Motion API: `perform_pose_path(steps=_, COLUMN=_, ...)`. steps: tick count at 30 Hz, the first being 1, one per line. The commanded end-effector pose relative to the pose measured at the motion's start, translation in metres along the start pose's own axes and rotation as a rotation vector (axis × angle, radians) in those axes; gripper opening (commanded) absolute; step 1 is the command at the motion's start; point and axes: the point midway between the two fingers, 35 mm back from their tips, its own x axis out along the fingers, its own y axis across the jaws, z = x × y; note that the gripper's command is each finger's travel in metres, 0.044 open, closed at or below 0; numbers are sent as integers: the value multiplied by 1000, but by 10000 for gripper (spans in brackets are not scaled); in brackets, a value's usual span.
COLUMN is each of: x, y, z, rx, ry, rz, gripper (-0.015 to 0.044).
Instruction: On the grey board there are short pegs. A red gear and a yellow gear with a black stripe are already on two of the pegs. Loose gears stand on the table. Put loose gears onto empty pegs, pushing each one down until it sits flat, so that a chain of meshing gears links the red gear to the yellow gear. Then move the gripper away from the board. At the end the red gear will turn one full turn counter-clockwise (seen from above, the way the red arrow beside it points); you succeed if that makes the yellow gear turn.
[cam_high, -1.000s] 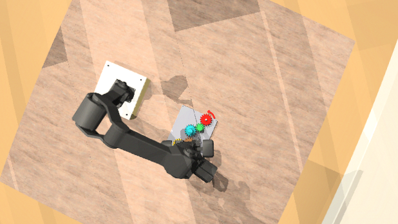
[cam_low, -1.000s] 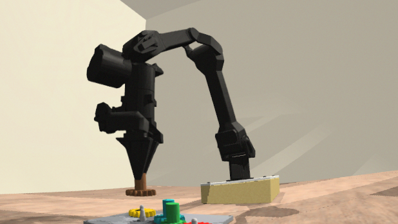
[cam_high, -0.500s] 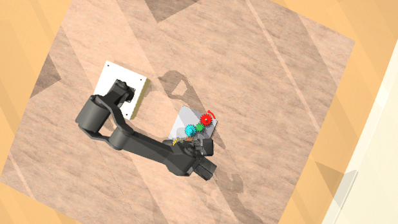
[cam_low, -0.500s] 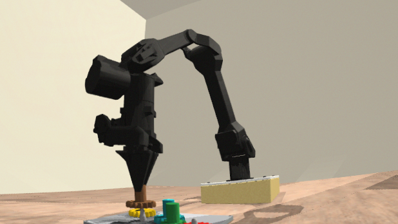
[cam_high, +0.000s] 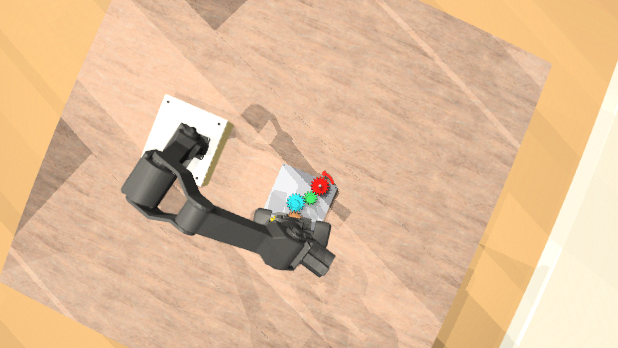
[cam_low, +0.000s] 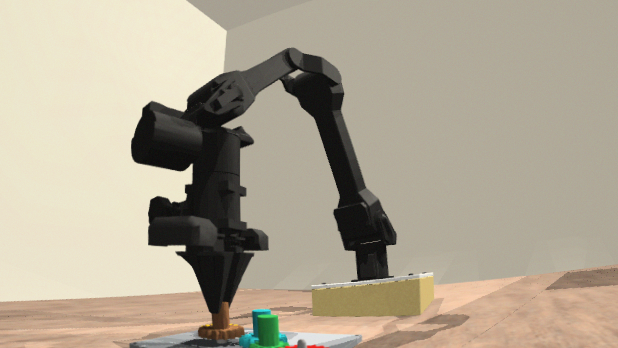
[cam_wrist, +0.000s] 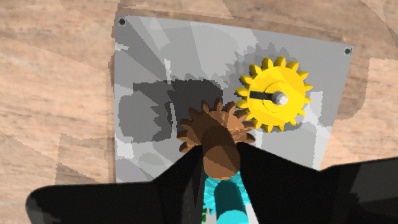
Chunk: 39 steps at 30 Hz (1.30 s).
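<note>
Claw: pointing down over the board, its fingers clamped on the upright stem of the brown gear.
Brown gear: low over the board, between the cyan gear and the yellow gear in the wrist view; whether it sits fully flat, I cannot tell.
Yellow gear: on its peg, black stripe showing in the wrist view, its teeth right beside the brown ones; whether they mesh, I cannot tell.
Cyan gear: on the board, stem upright, next to the green gear.
Green gear: smaller, on the board between cyan and red, its stem upright.
Red gear: on its peg near one corner of the board, beside the green gear.
Red arrow: curved, just beside the red gear.
Grey board: lying on the bench, partly hidden by the claw from above.
Arm: bent high, reaching from its white-topped base to the board.
</note>
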Motion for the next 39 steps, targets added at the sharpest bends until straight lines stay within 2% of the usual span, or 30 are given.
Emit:
perform_pose_path(steps=1, x=0, y=0, z=1, rx=19, ry=-3, rz=-2, gripper=0)
perform_pose_path(steps=21, x=4, y=0, z=1, rx=-344, ry=-2, rz=-2, gripper=0)
perform_pose_path(steps=39, x=7, y=-1, z=0, rx=-47, ry=-3, rz=-2, gripper=0)
